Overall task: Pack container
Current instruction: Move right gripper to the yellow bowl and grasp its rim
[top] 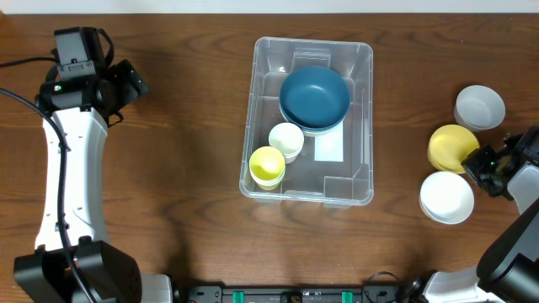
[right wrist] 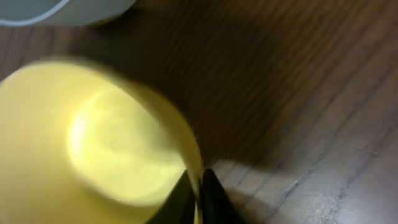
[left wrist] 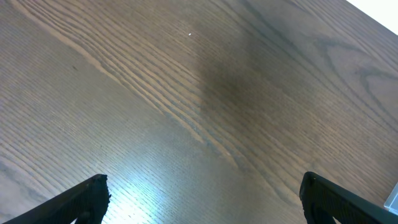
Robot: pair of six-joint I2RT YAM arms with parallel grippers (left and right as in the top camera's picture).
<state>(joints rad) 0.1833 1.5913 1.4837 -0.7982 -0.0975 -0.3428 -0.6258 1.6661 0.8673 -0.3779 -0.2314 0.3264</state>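
The container (top: 253, 126) is holding a blue bowl (top: 314, 97) and two cups (top: 286, 139) (top: 267, 166). At 3 o'clock, the right claw (right wrist: 194, 186) is pinching the yellow bowl (right wrist: 93, 137); two white bowls (top: 479, 107) (top: 446, 197) are waiting. The left claw (left wrist: 204, 186) is hanging released.

The container (top: 255, 126) sits mid-tabletop (top: 185, 168). Inside it, the large bowl (top: 314, 95) fills the far half. The first cup (top: 286, 139) stands just before that bowl on the left, and the second cup (top: 268, 166) touches the first cup in the near-left corner. Well right of the container, three bowls stand in a line: far bowl (top: 479, 107), tilted middle bowl (top: 450, 145), near bowl (top: 446, 197). The right pincer (right wrist: 195, 180) pinches the middle bowl's right rim, one tip on each side of it. The left pincer (top: 133, 84) hangs gaping at the far left, well apart from everything.
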